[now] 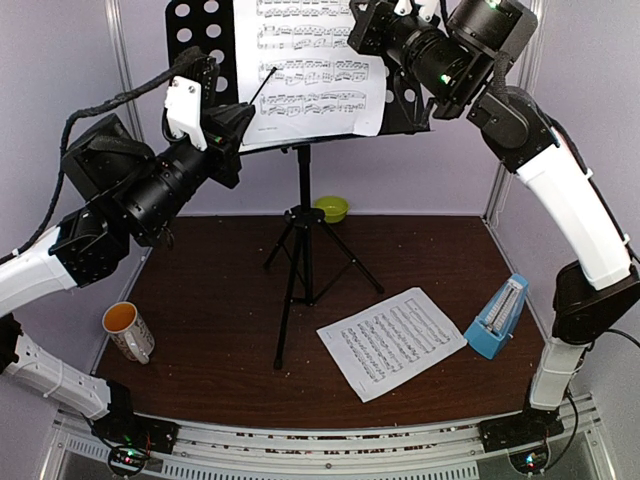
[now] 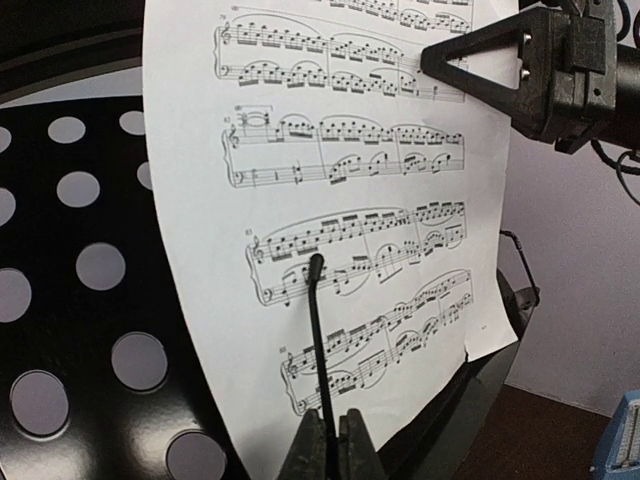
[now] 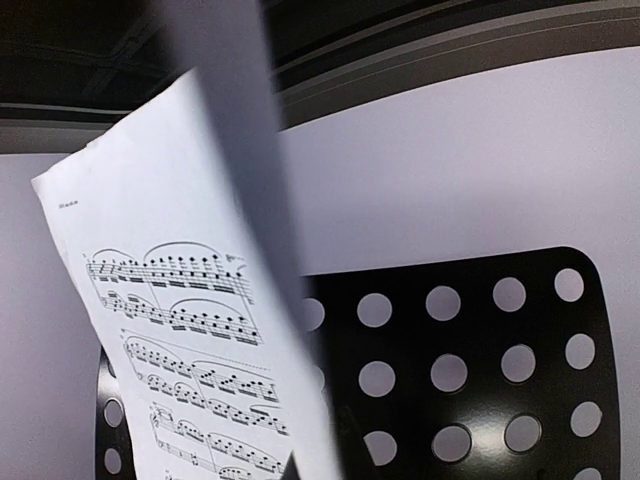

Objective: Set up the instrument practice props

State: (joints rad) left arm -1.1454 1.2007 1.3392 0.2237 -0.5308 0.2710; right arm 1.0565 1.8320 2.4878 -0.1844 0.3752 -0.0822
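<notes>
The black music stand (image 1: 302,230) stands at the table's back, its hole-punched desk (image 1: 195,40) up high. One white sheet-music page (image 1: 310,70) leans on the desk. My left gripper (image 1: 240,118) is at the page's lower left, shut on the thin black page-holder wire (image 2: 318,340), which lies across the page (image 2: 340,200). My right gripper (image 1: 358,35) is at the page's upper right edge, shut on the page (image 3: 170,330); its fingertips are barely visible. A second page (image 1: 392,341) lies flat on the table. The blue metronome (image 1: 498,318) stands to its right.
A white-and-orange mug (image 1: 128,331) stands at the table's front left. A lime-green bowl (image 1: 331,208) sits behind the stand's tripod legs (image 1: 300,290). Grey walls close off the back and both sides.
</notes>
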